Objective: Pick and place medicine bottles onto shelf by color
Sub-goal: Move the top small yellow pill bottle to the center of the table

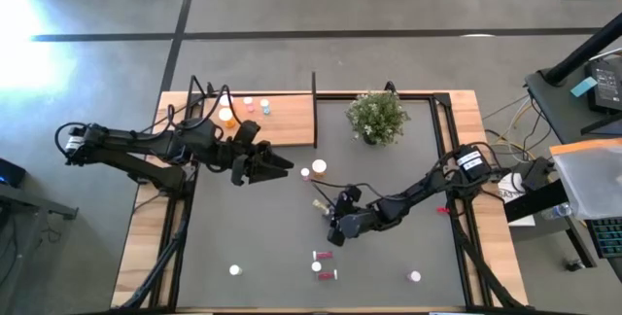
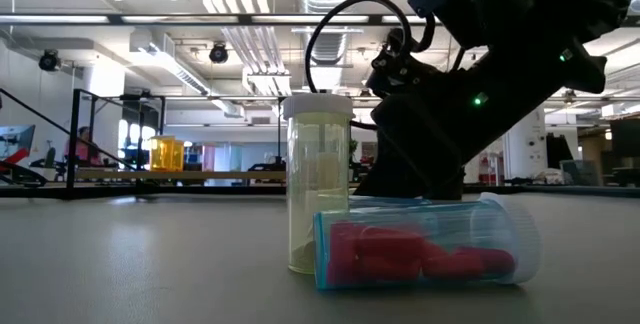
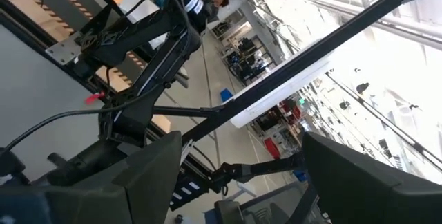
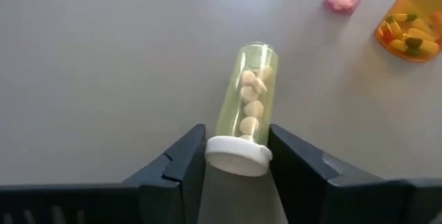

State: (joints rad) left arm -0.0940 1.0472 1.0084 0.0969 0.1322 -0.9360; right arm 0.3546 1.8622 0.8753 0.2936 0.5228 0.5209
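The left gripper [image 1: 282, 164] hovers just off the front edge of the wooden shelf [image 1: 292, 119], fingers spread wide with nothing between them. On the shelf behind it I count four bottles: two big ones [image 1: 226, 115], plus two small ones with pale caps bunched beside them [image 1: 256, 105].

Moving right, a bigger orange bottle [image 1: 318, 168] stands on the gray mat [image 1: 243, 227] just past the left fingers, with a small one right next to it [image 1: 305, 172]. Farther along, the potted plant [image 1: 376, 117] sits at the back of the mat.

The right gripper [image 1: 330, 227] is down low near the mat's middle. Its wrist camera shows a yellow bottle [image 4: 248, 106] lying on its side, white cap [image 4: 238, 153] sitting right between the two fingers [image 4: 181, 162]; they hug the cap on both sides, but I can't tell if they're really clamped yet.

In front of that gripper there's a little cluster of three: two red ones lying flat [image 1: 321, 255] [image 1: 328, 275] and one white-capped one standing [image 1: 316, 266]. One lone bottle stands off to the left [image 1: 234, 270], another off to the right [image 1: 414, 276].
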